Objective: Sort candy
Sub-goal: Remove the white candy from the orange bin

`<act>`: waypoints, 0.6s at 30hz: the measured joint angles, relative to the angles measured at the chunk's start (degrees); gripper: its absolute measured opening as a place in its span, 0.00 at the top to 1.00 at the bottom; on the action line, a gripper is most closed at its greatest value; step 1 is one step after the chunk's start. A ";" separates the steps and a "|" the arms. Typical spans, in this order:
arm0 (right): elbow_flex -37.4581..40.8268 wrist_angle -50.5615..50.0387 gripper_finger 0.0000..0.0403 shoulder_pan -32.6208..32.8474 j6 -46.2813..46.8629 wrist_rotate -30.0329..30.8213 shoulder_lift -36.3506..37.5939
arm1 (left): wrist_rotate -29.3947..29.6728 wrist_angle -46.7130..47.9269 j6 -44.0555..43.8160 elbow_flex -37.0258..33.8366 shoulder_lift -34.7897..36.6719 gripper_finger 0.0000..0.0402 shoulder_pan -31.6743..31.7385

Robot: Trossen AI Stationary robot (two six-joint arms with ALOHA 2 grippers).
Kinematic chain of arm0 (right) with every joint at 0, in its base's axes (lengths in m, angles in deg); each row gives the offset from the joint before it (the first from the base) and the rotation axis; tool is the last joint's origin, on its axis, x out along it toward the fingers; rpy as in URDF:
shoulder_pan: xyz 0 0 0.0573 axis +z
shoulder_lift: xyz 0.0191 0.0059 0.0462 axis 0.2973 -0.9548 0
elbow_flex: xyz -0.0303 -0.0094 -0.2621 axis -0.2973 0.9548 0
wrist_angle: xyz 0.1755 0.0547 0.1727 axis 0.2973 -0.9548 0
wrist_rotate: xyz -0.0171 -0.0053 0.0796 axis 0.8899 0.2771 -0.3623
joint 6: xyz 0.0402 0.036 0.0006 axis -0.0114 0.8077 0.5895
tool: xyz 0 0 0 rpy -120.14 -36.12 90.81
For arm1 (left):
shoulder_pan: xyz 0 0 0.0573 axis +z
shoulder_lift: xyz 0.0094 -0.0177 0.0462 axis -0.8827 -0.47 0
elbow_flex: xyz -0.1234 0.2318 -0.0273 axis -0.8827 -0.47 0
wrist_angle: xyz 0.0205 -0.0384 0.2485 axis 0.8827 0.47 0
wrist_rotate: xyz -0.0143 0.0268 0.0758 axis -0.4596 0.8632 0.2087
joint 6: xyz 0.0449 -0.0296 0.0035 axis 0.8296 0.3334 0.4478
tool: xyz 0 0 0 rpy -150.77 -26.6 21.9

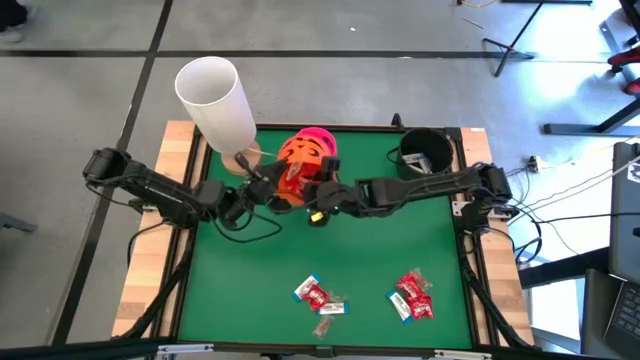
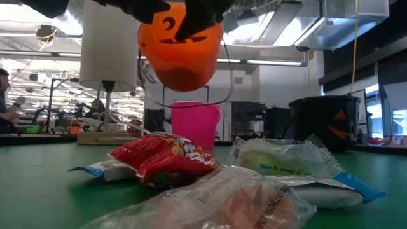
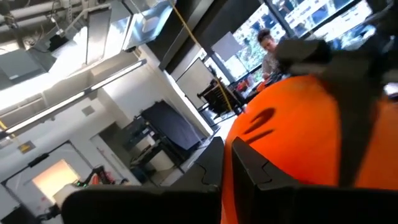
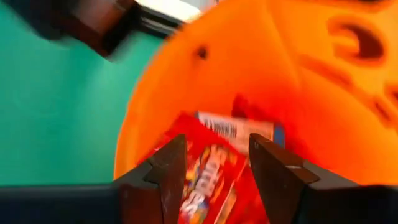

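Orange bucket (image 1: pixel 296 168) held aloft mid-tabletop, pinched by left tool (image 1: pixel 268 182), fingers pressed together on it. Right tool (image 4: pixel 214 163) spread over bucket mouth; shiny red candy (image 4: pixel 208 171) with white print inside. More candy, red and silvery/clear, in two clusters (image 1: pixel 318 296) (image 1: pixel 413 294) near tabletop (image 1: pixel 380 250) edge.
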 joint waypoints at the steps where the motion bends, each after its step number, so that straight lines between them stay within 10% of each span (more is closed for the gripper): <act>1: 0.00 -0.81 0.57 -0.41 1.01 0.81 0.00 | -0.21 -0.16 0.01 0.00 0.00 1.00 -0.39; 18: 0.00 -7.08 0.57 -2.94 12.19 -2.40 -0.03 | 0.29 13.83 -13.75 0.04 0.07 1.00 -6.17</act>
